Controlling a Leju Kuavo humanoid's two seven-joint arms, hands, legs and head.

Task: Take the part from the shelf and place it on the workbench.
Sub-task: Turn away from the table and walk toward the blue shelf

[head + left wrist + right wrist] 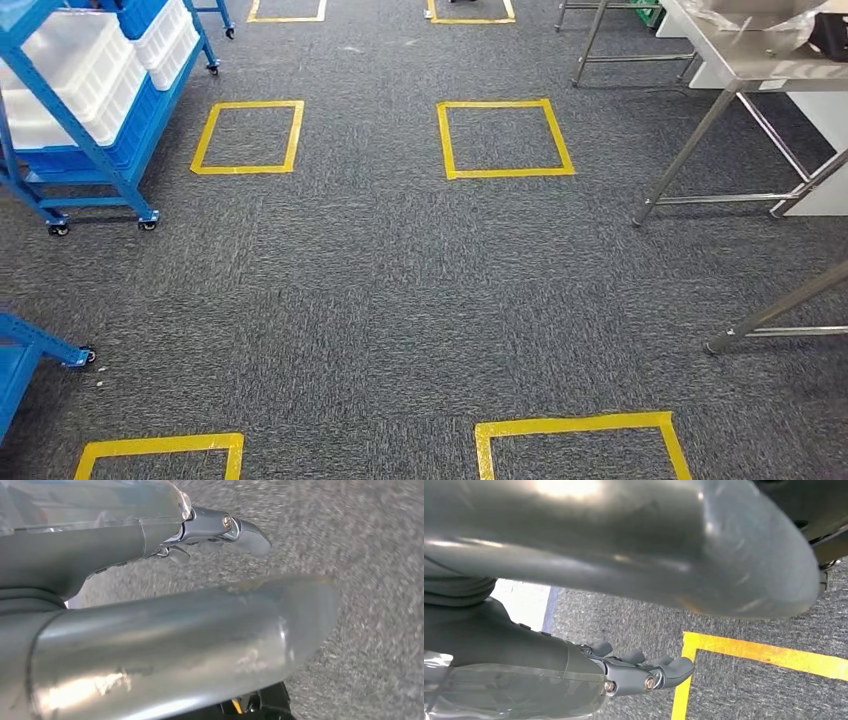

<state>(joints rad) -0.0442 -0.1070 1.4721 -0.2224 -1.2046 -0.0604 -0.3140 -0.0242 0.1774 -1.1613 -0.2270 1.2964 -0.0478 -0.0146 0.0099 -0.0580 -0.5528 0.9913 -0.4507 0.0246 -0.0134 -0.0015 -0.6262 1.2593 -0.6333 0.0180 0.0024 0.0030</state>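
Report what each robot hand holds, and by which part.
Nothing is held. The left robot hand and the right robot hand both hang over the carpet with fingers extended and empty.

Blue wheeled shelf (95,150); steel-legged workbench (745,70) opposite

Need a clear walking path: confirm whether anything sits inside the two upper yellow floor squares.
Yes; the right yellow square has a black object in it.

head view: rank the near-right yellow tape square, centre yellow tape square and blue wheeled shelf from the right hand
1. Near-right yellow tape square, by the right hand.
2. Centre yellow tape square, ahead.
3. Blue wheeled shelf, far left.
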